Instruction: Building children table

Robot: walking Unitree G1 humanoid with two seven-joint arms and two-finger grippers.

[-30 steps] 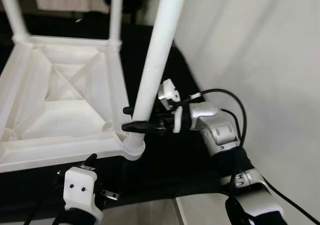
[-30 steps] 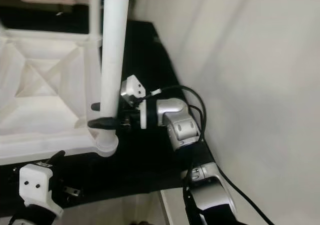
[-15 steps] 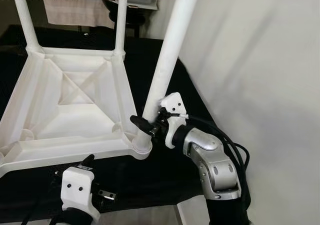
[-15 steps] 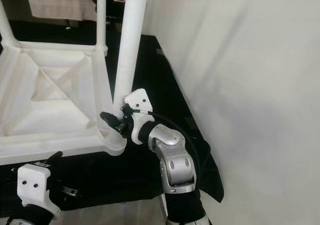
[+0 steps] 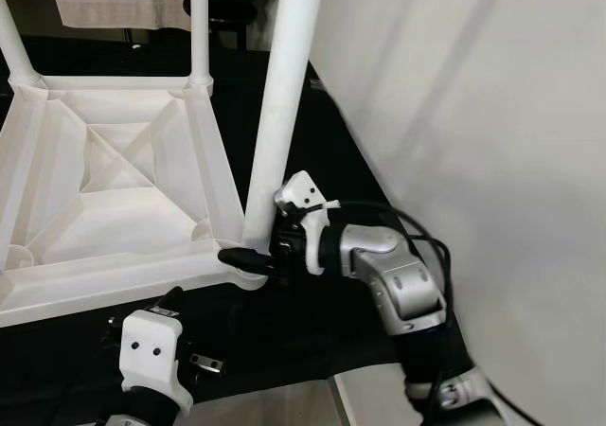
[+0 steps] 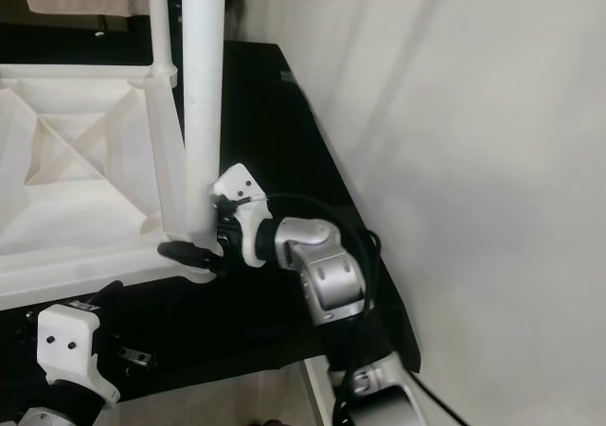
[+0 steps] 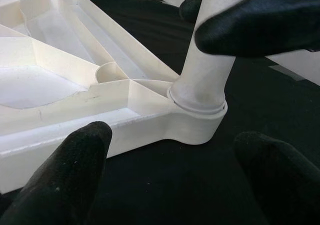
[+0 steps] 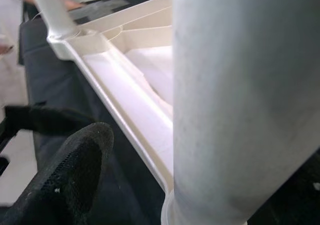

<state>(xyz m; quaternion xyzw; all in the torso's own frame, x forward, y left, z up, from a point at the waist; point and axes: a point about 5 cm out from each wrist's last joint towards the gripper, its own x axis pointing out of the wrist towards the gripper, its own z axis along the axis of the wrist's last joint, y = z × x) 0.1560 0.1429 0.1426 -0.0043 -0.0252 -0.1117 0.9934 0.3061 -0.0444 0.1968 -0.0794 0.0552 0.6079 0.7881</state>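
Right tool (image 5: 248,257) is open around the leg (image 5: 275,133) near its socket (image 7: 197,120) — press straight down, upright; left tool (image 7: 175,150) stays released.

**Hidden, cropped and out of focus**

The near table leg (image 5: 279,104) runs off the top edge, so its upper end cannot be seen; the far legs (image 5: 199,24) are cut the same way. The upturned tabletop (image 5: 104,189) is cropped at the left edge. The right gripper (image 5: 254,256) reaches around the leg's base, and its far finger is hidden behind the leg. The left gripper (image 5: 170,303) is mostly covered by its white wrist housing (image 5: 151,350); only a fingertip peeks out. In the right wrist view, the leg (image 8: 240,100) looms blurred, blocking everything behind it.
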